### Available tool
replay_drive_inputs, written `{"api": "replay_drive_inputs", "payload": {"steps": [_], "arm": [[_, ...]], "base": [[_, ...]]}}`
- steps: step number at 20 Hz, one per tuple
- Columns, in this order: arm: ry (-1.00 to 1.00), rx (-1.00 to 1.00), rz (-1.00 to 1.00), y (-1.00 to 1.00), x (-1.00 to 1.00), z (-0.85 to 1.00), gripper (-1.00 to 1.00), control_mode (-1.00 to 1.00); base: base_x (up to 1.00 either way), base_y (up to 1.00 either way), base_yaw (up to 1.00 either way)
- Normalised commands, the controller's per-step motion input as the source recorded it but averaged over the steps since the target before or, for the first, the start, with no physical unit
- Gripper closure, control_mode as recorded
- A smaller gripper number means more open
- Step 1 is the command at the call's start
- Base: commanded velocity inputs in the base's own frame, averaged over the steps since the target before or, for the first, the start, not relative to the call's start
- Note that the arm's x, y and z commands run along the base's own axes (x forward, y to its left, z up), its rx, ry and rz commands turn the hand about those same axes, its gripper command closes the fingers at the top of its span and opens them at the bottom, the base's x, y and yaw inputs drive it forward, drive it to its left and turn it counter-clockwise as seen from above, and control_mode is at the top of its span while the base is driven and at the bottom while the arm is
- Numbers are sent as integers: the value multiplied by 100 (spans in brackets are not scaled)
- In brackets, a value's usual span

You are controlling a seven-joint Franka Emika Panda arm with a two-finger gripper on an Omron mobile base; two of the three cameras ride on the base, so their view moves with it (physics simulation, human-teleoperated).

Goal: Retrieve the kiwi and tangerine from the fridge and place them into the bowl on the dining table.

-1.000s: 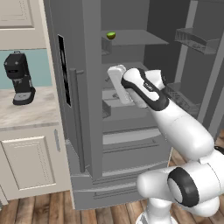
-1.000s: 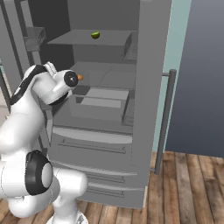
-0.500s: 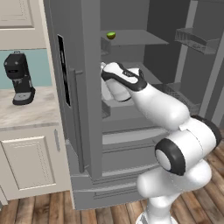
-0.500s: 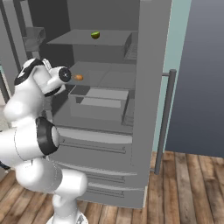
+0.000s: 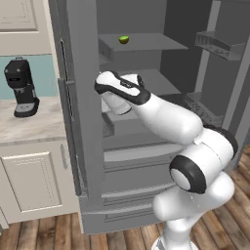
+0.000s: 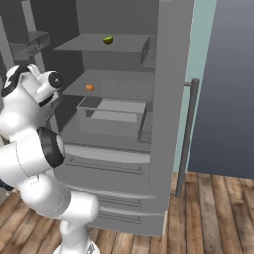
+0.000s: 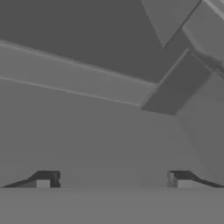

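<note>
Kiwi [image 5: 124, 39]: yellow-green fruit resting on the upper inner shelf [image 6: 94, 45] of the fridge [image 5: 83, 122], near that shelf's front edge; in the right base view it shows at [image 6: 108, 39].
Tangerine [image 6: 89, 88]: orange fruit on the middle shelf, one level below the kiwi and slightly to its left in the right base view; well apart from the kiwi.
Fridge: tall, grey, doors swung open; interior holds grey shelves, a box-shaped drawer [image 6: 113, 116] below the tangerine's shelf, and wide drawer fronts lower down. A long vertical bar handle [image 6: 186, 130] stands on the door at the fridge's right.
Fingers [image 7: 113, 179]: spread wide, nothing between the tips; in the hand view they face bare grey fridge surfaces.
Arm [image 5: 161, 117]: white, reaching from the base into the fridge at the level of the middle shelf.
Tabletop [image 5: 27, 127]: beige stone surface left of the fridge, over cream cabinets [image 5: 29, 178]; a black coffee machine [image 5: 20, 87] stands on it against a pale blue wall.
Floor [image 6: 213, 218]: brown wooden planks in front of the fridge.
Room to the fridge's right: pale blue-green wall strip and a large dark blue-grey panel [image 6: 225, 84].
Hidden in the left base view: the hand's body blocks the middle shelf near the fridge's left door, so the fingertips cannot be made out there.
Hard to make out: the hand view gives only grey planes and edges; which shelf or wall they belong to cannot be told.
Cut off: the fridge's top runs out at the frame edge.
</note>
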Motion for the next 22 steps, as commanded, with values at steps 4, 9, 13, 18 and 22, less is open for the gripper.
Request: {"api": "replay_drive_inputs", "payload": {"steps": [4, 9, 13, 18, 22], "arm": [[-15, -10, 10, 100, -80, -30, -100, -100], [-23, -4, 3, 67, -78, 3, -100, -100], [-21, 0, -12, -29, -39, 33, -100, -100], [-8, 0, -15, -89, -30, 15, -100, -100], [3, 0, -14, -100, -18, 38, -100, -100]], "base": [[0, 0, 0], [0, 0, 0], [0, 0, 0], [0, 0, 0], [0, 0, 0]]}}
